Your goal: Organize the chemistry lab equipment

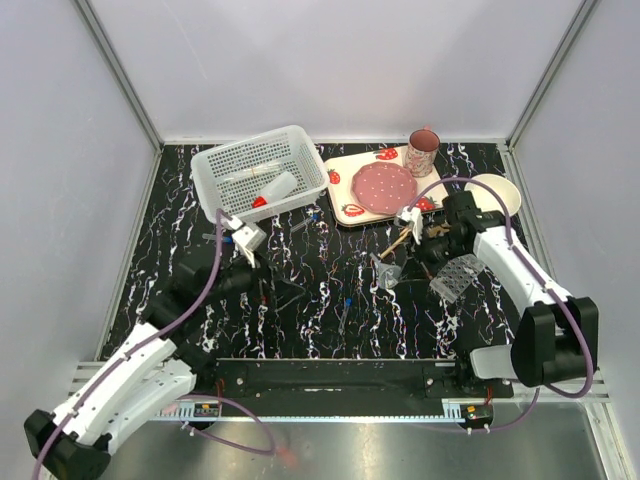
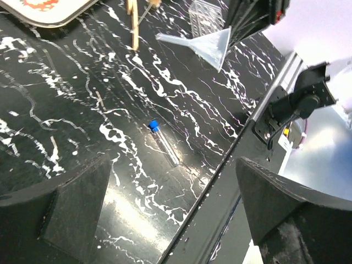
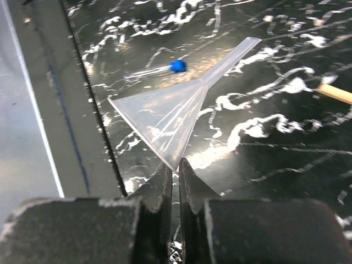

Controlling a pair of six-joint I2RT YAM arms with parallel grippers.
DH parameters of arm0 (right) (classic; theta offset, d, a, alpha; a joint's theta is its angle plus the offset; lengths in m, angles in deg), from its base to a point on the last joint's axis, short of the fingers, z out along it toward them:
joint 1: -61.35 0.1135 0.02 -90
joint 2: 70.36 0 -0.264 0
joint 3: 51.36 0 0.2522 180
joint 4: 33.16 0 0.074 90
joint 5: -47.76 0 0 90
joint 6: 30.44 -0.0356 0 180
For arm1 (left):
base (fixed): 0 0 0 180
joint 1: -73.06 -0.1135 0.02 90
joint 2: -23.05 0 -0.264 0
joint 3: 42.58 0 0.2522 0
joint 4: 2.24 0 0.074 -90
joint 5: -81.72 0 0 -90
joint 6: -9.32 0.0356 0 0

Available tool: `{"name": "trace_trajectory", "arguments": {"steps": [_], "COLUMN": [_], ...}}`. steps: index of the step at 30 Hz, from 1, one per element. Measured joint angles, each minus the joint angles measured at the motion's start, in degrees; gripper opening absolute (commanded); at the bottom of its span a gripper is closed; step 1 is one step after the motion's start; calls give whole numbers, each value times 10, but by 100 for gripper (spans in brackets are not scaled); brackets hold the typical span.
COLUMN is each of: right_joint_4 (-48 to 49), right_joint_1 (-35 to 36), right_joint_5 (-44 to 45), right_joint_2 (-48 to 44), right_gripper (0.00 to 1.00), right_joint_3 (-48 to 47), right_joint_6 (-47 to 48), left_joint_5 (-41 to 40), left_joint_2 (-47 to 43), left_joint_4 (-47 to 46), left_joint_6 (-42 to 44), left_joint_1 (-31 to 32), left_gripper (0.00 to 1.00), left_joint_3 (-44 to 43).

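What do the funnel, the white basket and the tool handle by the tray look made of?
The funnel looks like thin clear plastic, glossy: the table shows through it. The basket seems white moulded plastic, its walls a fine perforated grid. The tool handle is likely bare wood, pale tan and matte.
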Motion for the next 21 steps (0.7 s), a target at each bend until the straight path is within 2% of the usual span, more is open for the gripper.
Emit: {"name": "trace_trajectory", "arguments": {"steps": [4, 10, 17, 20, 21], "right_joint_4": [-33, -99, -176, -202, -210], "right_joint_1": [20, 40, 59, 84, 92], "right_joint_5": [-52, -111, -158, -169, -170], "right_joint_2": [40, 100, 137, 154, 159], "right_gripper": [6, 7, 7, 7, 7], "right_joint_3": [-2, -23, -44, -50, -53], "right_joint_6": [26, 80, 157, 182, 190], "left_joint_5": [-43, -118, -190, -205, -207], "left_joint_2": [49, 186, 275, 301, 308], "left_joint_4": [-15, -4, -19, -45, -55], "left_joint_6": [28, 162, 360, 418, 430], "left_joint_1": [87, 226, 315, 326, 326], "left_gripper": [99, 99, 99, 99, 95], "left_joint_3": [-6, -75, -95, -94, -94]}}
